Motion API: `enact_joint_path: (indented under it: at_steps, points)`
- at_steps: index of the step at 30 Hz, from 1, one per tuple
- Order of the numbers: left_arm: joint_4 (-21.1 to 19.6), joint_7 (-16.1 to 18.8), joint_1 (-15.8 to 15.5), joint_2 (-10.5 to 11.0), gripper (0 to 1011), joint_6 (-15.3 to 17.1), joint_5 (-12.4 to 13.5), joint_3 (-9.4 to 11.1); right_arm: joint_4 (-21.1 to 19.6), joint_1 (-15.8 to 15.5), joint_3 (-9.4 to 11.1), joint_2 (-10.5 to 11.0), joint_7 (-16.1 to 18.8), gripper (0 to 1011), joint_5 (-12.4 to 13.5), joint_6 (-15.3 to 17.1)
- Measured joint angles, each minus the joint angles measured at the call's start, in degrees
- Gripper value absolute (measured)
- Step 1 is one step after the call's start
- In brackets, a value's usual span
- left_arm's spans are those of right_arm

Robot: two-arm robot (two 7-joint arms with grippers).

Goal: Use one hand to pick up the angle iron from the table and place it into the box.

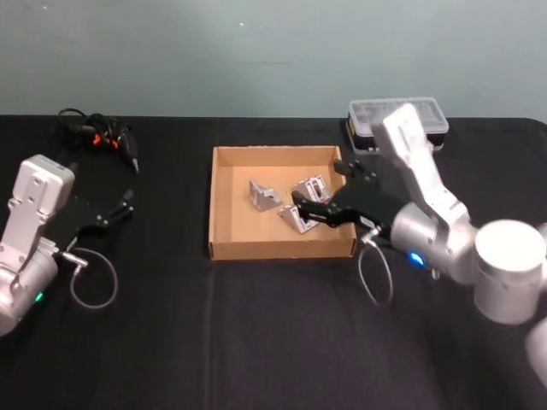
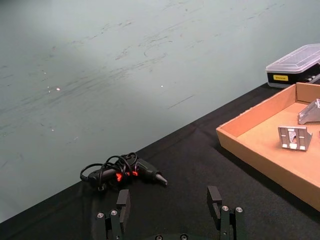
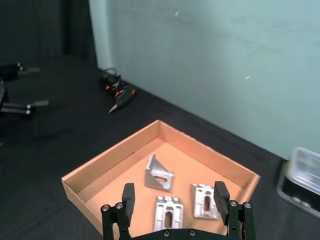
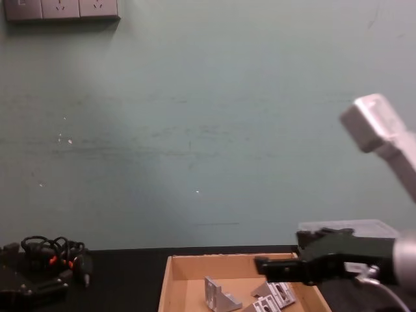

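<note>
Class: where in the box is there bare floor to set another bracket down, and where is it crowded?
The box floor is bare along its left wall and front-left corner. The right half is crowded: two brackets lie there, under the open right end effector.

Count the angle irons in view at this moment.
3, all inside the box: one angle iron toward its left, two beneath the open right gripper. None seen on the table.
</note>
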Motion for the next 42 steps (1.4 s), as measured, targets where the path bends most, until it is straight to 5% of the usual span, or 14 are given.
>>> enact_joint_path:
  at_steps: [7, 13, 20, 42]
  points:
    - [0.0, 0.0, 0.0, 0.0, 1011, 0.0, 0.0, 0.0, -8.17, -11.84, 5.67, 1.53, -5.25, 1004, 0.71, -8.88]
    - [0.0, 0.0, 0.0, 0.0, 1011, 0.0, 0.0, 0.0, -8.21, -16.49, 8.42, 0.68, -6.43, 1004, 0.88, -16.61]
    - [0.0, 0.0, 0.0, 0.0, 1011, 0.0, 0.0, 0.0, -6.81, -17.75, 9.82, 0.28, -4.66, 1004, 1.5, -20.1]
    - [0.0, 0.0, 0.0, 0.0, 1012, 0.0, 0.0, 0.0, -6.94, -17.63, 9.52, 0.21, -5.08, 1004, 1.13, -19.84]
